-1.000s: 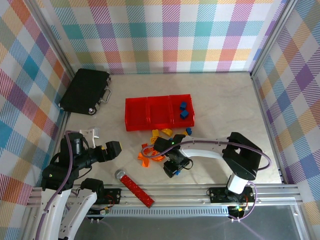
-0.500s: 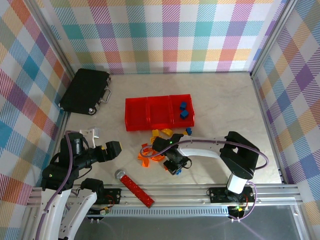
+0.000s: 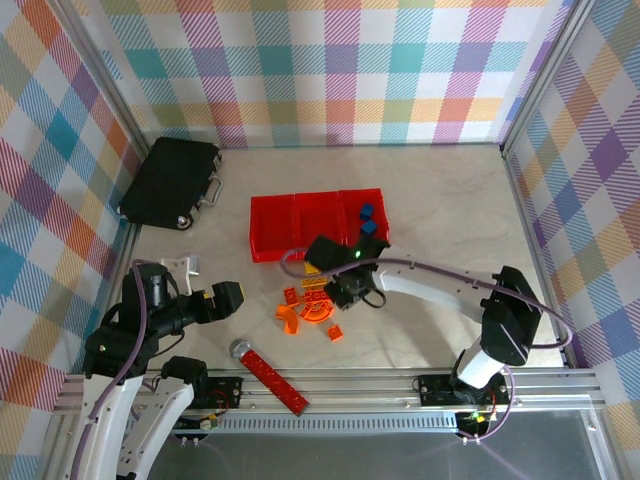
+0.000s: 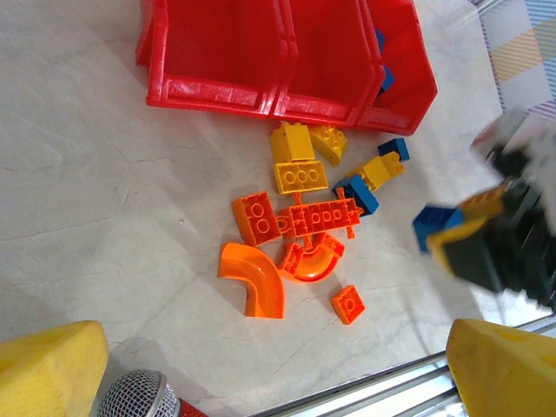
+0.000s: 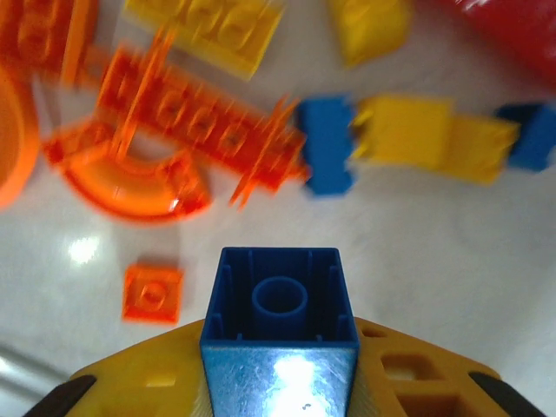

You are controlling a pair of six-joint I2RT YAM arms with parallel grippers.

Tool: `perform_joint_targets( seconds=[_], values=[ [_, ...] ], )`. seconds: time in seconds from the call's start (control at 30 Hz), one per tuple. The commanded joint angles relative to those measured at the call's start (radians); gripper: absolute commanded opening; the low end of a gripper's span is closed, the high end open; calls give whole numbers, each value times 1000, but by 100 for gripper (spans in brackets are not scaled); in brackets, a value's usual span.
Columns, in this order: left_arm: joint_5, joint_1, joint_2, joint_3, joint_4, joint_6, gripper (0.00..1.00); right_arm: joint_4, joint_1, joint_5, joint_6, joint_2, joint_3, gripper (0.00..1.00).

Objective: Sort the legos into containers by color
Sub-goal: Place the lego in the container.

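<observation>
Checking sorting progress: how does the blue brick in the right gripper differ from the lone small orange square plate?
The blue brick is gripped by the right gripper; the orange plate lies loose on the table. The blue brick is a tall block, hollow underside showing; the orange plate is thin, underside up. Both are legos outside the red bins.

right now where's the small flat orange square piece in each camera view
Top external: the small orange square plate is just below centre, below-right of the orange half-ring arch.
Left wrist: lower middle, also below-right of the arch.
Right wrist: lower left, below the arch, left of the blue brick.
Shared landmark: the orange half-ring arch.
</observation>
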Motion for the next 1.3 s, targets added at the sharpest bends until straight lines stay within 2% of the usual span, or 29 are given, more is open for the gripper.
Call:
perform_joint_targets(
  seconds=[0.0, 0.23, 0.33, 0.5, 0.8, 1.27],
  values=[
    [13, -5, 3, -8, -8, -7, 100, 5, -94, 80, -34, 8, 100, 31],
    [11, -7, -2, -8, -9, -6, 100, 60, -304, -23, -101, 140, 347, 32],
    [6, -7, -6, -6, -11, -8, 100, 51, -349, -50, -125, 228, 445, 31],
    [-2, -7, -14, -6, -11, -10, 100, 94, -402, -87, -127, 351, 495, 31],
    [-5, -8, -13, -6, -11, -9, 100, 101, -432, -106, -135, 463, 559, 33],
    [-6, -8, -11, -7, -13, -9, 100, 105, -464, -132, -144, 516, 568, 44]
  ],
)
